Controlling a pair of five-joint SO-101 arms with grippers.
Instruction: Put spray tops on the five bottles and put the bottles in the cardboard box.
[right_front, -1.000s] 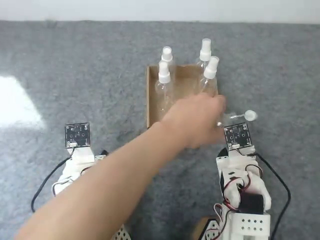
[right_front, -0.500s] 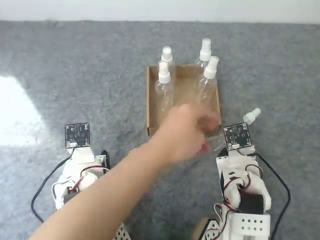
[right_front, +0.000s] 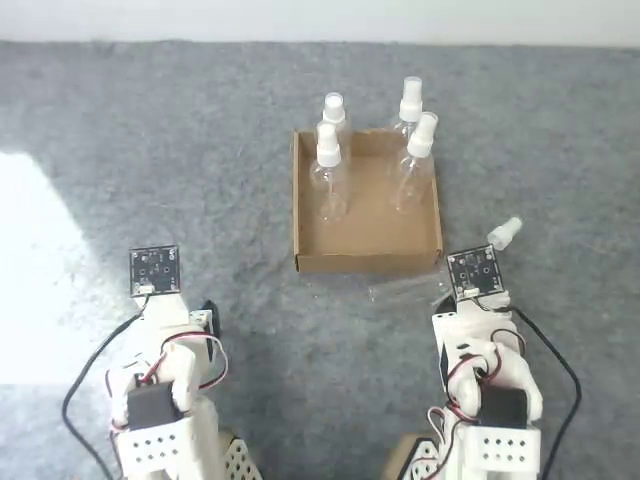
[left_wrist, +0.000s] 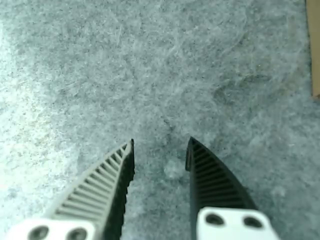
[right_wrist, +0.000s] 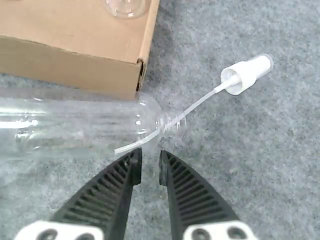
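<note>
4 of the 5 bottles carry their spray tops and stand upright at the box (right_front: 367, 240). 2 of them (right_front: 331, 185) are plainly inside it. the other 2 (right_front: 334, 108) stand at its far wall, and i cannot tell whether they are just inside or just behind.

the 5th bottle (right_wrist: 75, 125) is left to do. it lies on its side on the counter (right_front: 150, 150), just beside the box's near wall, with its neck toward the right arm. its top (right_wrist: 247, 72) lies loose on the counter near the neck, not seated. the top's thin tube runs to the bottle's mouth, but i cannot tell whether it goes in or lies across it.

the right claw (right_wrist: 149, 157) hangs just beside that neck, jaws narrow with a small gap, holding nothing. the left claw (left_wrist: 160, 145) hangs over bare counter well apart from the bottles, jaws somewhat wider, also empty.

by my reckoning the task is mostly done. what is left is to seat the last top, stand that bottle in the box, and check the 2 at the far wall.
</note>
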